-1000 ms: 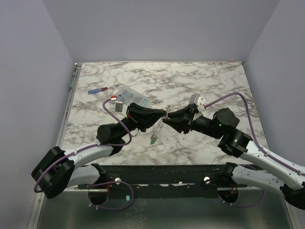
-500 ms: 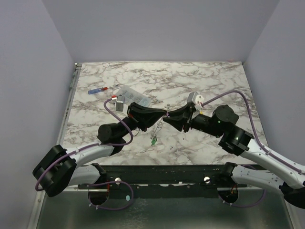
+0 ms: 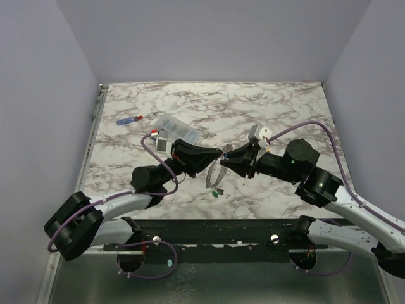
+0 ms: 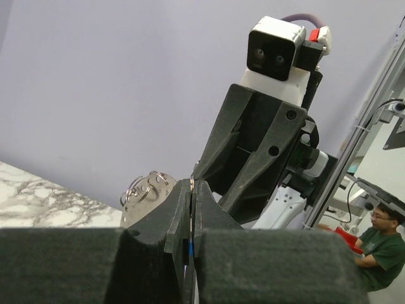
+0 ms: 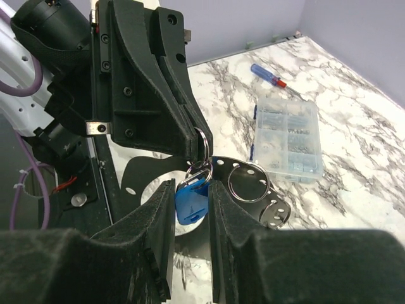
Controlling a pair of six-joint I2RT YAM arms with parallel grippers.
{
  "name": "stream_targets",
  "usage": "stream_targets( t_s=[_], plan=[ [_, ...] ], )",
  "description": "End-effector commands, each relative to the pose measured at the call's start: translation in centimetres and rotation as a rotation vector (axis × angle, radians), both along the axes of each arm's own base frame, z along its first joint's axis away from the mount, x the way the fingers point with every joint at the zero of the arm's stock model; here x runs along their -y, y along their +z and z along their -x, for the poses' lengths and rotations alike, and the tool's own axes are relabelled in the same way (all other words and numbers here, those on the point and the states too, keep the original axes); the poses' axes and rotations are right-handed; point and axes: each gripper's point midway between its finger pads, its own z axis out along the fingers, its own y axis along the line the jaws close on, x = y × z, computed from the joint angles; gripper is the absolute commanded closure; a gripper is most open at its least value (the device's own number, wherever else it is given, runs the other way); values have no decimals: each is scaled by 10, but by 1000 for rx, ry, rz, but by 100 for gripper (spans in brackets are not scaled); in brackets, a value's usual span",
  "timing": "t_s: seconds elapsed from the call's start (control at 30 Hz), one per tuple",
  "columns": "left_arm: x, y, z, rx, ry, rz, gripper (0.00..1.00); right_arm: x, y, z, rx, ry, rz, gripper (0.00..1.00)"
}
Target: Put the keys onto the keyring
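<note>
green key (image 3: 216,193) and the keyring (image 3: 213,175) it hangs from have swung right, farther from the clear compartment box (image 3: 178,128), the ring's wire pinched in the closed left gripper (image 4: 192,189), the right gripper's (image 5: 191,190) narrow jaws clamping a blue key (image 5: 190,206).

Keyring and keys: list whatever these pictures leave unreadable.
- Top view: whether the green key hangs on the keyring is too small to tell.
- Left wrist: the shut left tool hides all but a sliver of the keyring.
- Right wrist: the right tool covers the blade of the blue key.
</note>
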Motion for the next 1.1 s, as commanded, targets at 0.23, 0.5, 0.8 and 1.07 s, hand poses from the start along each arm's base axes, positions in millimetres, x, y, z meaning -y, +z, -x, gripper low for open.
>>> stream_targets(
  t_s=[0.23, 0.5, 0.8, 1.07],
  plan=[
    [-29, 35, 29, 202, 29, 167, 78, 8, 11, 4, -9, -11, 21, 99],
    [-30, 27, 25, 187, 74, 122, 56, 6, 9, 2, -19, -14, 34, 99],
    [-46, 22, 8, 138, 242, 32, 9, 8, 13, -6, -22, -59, 45, 99],
    [-79, 13, -44, 36, 625, -263, 1, 6, 14, -25, -32, -140, 56, 99]
  ],
)
